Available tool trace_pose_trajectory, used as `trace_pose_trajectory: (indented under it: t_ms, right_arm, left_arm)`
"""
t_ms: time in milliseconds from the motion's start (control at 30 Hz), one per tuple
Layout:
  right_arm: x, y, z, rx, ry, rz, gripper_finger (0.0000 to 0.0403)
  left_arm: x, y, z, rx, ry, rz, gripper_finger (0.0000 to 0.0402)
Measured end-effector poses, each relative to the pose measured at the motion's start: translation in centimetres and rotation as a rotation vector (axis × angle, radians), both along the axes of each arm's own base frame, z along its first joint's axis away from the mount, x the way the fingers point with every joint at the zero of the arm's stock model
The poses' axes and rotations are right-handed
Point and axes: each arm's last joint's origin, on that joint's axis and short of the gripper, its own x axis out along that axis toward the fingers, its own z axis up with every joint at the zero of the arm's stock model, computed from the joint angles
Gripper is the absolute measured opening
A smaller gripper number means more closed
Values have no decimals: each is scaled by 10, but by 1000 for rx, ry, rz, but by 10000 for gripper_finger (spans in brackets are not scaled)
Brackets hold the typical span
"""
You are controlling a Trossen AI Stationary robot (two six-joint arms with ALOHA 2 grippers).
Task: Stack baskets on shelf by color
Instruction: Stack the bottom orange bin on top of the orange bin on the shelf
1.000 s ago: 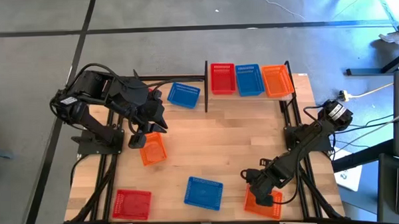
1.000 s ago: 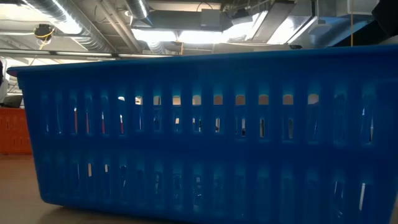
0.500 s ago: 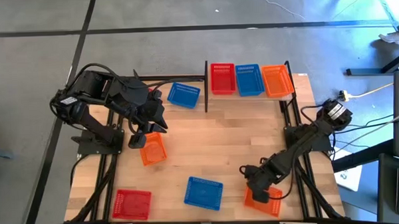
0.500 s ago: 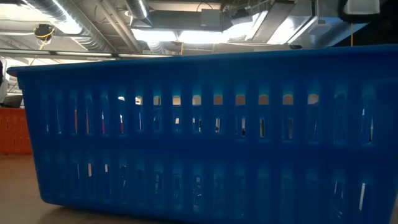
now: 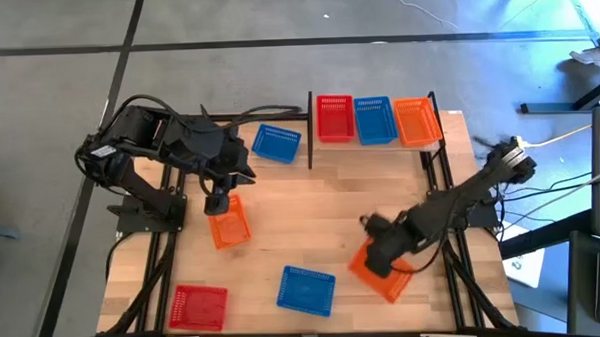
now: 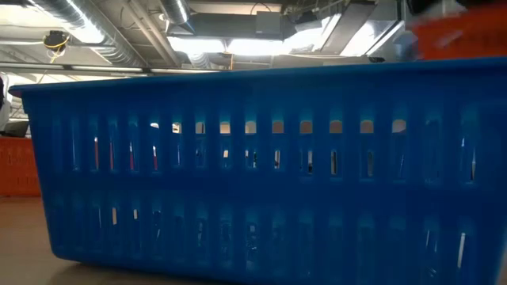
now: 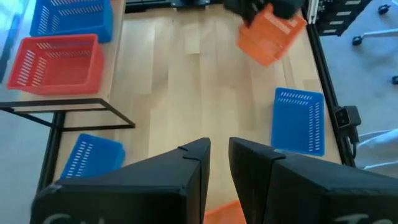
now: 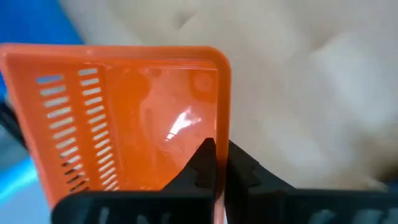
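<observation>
A red (image 5: 334, 118), a blue (image 5: 374, 120) and an orange basket (image 5: 415, 121) stand side by side on the shelf (image 5: 374, 146) at the far edge. My right gripper (image 5: 381, 254) is shut on an orange basket (image 5: 381, 273) above the table's near right part. My left gripper (image 5: 218, 203) stands high up near the far end of another orange basket (image 5: 230, 227) on the table's left, its fingers nearly together. A blue basket (image 5: 276, 142) sits left of the shelf, a blue one (image 5: 306, 289) and a red one (image 5: 200, 307) near the front edge. My right gripper pinches one wall of the orange basket (image 8: 222, 124), one finger inside (image 8: 204, 158) and one outside. The basket is lifted clear of the table and turned askew. My left gripper holds nothing; its fingers are high above the table, clear of its orange basket (image 7: 221, 211). The basket rests on the table.
The shelf's black posts (image 5: 310, 128) stand between the loose far blue basket and the shelf. The near blue basket (image 6: 253, 174) fills the low view. Bare tabletop (image 5: 331, 207) lies in the middle between the arms.
My right gripper has lifted its orange basket off the near right corner and carried it up and toward the table's middle, turning it askew. My left gripper has shifted slightly toward the far end of its orange basket.
</observation>
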Motion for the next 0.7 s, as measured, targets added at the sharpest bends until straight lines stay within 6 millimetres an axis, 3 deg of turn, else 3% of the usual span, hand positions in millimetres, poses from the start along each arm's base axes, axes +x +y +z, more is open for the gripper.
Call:
trace_pose_trajectory:
  t_ms: [200, 300, 500, 700]
  right_arm:
    - [-27, -42, 71, -128, 8, -240, 2]
    - [-35, -62, 96, -113, -136, -306, 2]
    - [-69, -109, 124, -231, -304, -433, 1]
    - [-117, -146, 147, -306, -434, -540, 0]
  left_arm:
    - [-1, 0, -1, 17, 12, -12, 51]
    - [-1, 0, -1, 31, 20, -19, 51]
    - [-1, 2, -1, 59, 17, 9, 51]
    - [0, 8, -1, 66, 17, 43, 51]
